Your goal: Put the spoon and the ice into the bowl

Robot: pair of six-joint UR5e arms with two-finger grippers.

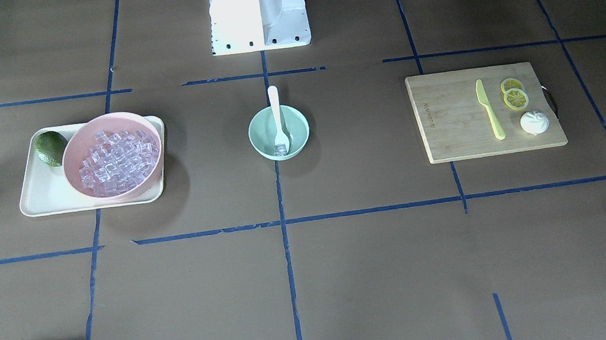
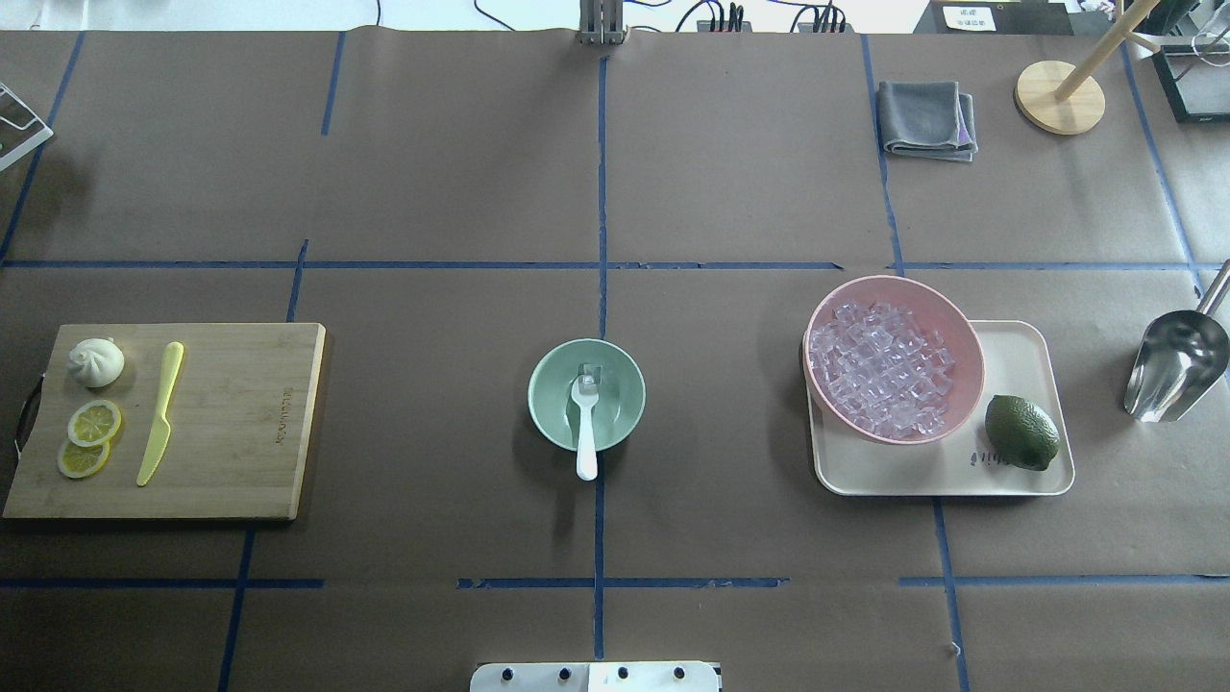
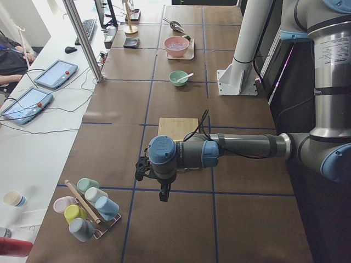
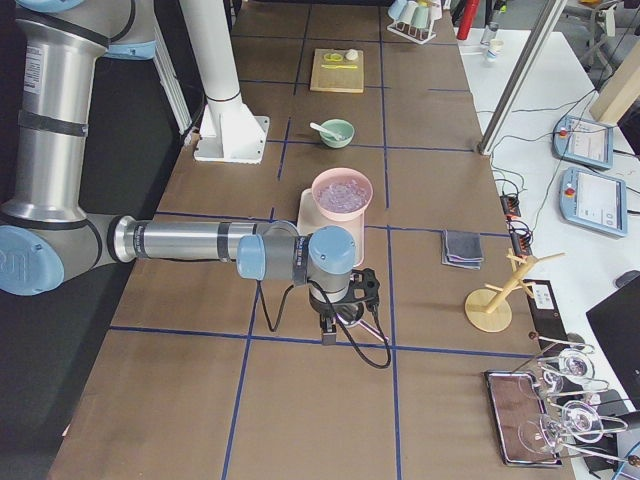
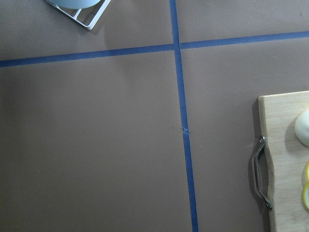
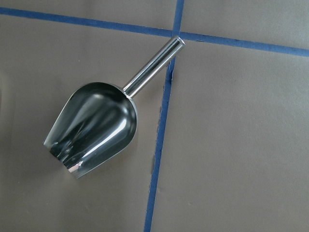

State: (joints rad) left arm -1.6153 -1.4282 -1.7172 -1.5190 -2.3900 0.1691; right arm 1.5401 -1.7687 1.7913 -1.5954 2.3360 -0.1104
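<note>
The mint-green bowl (image 1: pixel 263 135) stands at the table's middle, also in the overhead view (image 2: pixel 553 394). The white spoon (image 1: pixel 276 113) lies in it, scoop down, handle resting over the rim on the robot's side (image 2: pixel 586 452). One clear ice cube (image 1: pixel 279 150) sits in the bowl by the scoop (image 2: pixel 589 372). My left gripper (image 3: pixel 163 193) hangs over bare table beyond the cutting board, and I cannot tell if it is open. My right gripper (image 4: pixel 327 333) hangs above the metal scoop, and I cannot tell its state either.
A pink bowl (image 2: pixel 961 336) full of ice cubes and a green lime (image 2: pixel 1020 432) sit on a cream tray (image 2: pixel 961 476). A metal scoop (image 6: pixel 94 125) lies beyond it. A cutting board (image 2: pixel 240 423) holds a yellow-green knife (image 2: pixel 160 413), lemon slices and a bun. A grey cloth (image 2: pixel 925 118) lies far right.
</note>
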